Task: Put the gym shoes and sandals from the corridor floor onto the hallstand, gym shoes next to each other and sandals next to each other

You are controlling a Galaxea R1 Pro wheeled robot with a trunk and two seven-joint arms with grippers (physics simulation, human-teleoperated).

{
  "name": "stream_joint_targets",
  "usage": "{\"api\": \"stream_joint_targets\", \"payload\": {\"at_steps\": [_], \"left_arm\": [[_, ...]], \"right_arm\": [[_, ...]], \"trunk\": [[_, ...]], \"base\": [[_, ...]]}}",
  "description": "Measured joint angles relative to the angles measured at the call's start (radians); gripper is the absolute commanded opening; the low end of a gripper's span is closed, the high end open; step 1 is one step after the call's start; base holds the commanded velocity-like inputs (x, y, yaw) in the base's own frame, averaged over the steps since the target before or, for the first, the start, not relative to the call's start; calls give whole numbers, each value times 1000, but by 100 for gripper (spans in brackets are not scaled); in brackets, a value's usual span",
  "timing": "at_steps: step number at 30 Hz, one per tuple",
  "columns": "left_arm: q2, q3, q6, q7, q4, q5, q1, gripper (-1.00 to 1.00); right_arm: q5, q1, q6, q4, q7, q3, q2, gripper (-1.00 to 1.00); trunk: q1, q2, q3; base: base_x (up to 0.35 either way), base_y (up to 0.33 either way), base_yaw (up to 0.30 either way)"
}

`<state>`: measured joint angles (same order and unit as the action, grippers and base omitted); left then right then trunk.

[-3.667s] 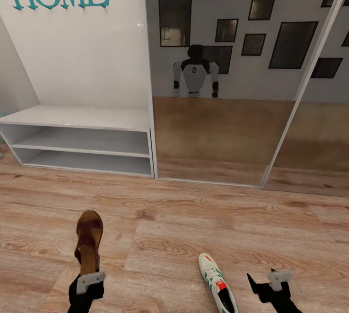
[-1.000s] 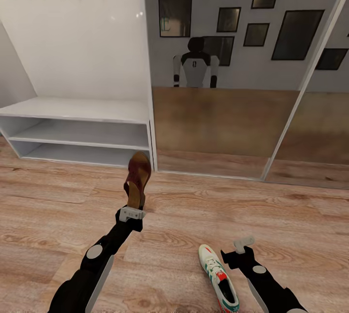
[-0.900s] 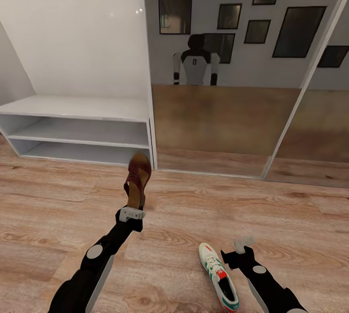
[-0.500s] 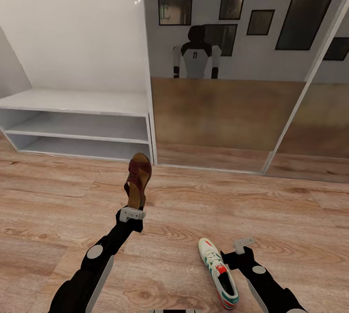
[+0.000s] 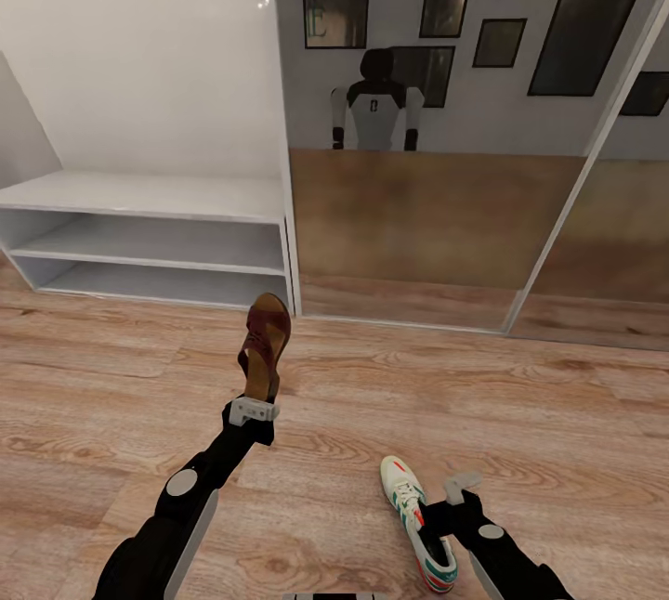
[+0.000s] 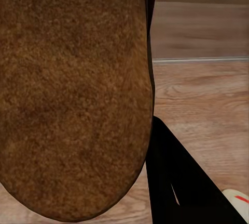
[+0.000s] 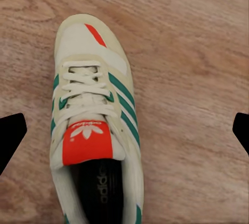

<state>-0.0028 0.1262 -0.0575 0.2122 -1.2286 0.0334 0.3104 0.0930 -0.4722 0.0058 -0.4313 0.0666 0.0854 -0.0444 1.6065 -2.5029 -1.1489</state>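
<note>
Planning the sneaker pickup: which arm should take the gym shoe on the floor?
Right. The right gripper hangs open directly over the gym shoe, fingers either side in its wrist view. The left gripper is shut on a sandal.

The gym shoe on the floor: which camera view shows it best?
The right wrist view: the gym shoe is seen from above, laces and tongue patch clear. In the head view the right arm partly covers it; the left wrist view catches one corner.

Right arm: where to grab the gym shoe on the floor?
Judging from the right wrist view, come from above and pinch the gym shoe across its sides at the collar by the red tongue patch. It lies flat, sole down, and the open right gripper already straddles it.
</note>
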Motion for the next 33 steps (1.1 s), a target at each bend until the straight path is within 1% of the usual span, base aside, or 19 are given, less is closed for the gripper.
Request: {"api": "stream_joint_targets", "payload": {"at_steps": [5,10,20,25,30,33], "left_arm": [[-1,1,0,3,0,0,0,-100],[-1,2,0,4,1,0,1,-100],[-1,2,0,6,1,0,1,-100],[-1,2,0,6,1,0,1,-100],[-1,2,0,6,1,0,1,-100],[-1,2,0,6,3,0,1,-100]], "right_arm": [[0,0,0,50,-2,-2,6,100],[0,0,0,72,-5,-3,7,100],[0,0,0,75,-6,-5,7,100],[0,0,-1,74,-6,-5,7,100],[3,0,-2,68,-5,-2,7,100],[4,0,-2,63,-6,-2,6,100]], "trunk": [[0,0,0],[0,0,-1],[5,-2,-50],[5,-2,-58],[4,-2,-59],[6,-3,-71]], "base": [[0,0,0],[0,0,0],[0,0,0],[0,0,0],[0,0,0],[0,0,0]]}}
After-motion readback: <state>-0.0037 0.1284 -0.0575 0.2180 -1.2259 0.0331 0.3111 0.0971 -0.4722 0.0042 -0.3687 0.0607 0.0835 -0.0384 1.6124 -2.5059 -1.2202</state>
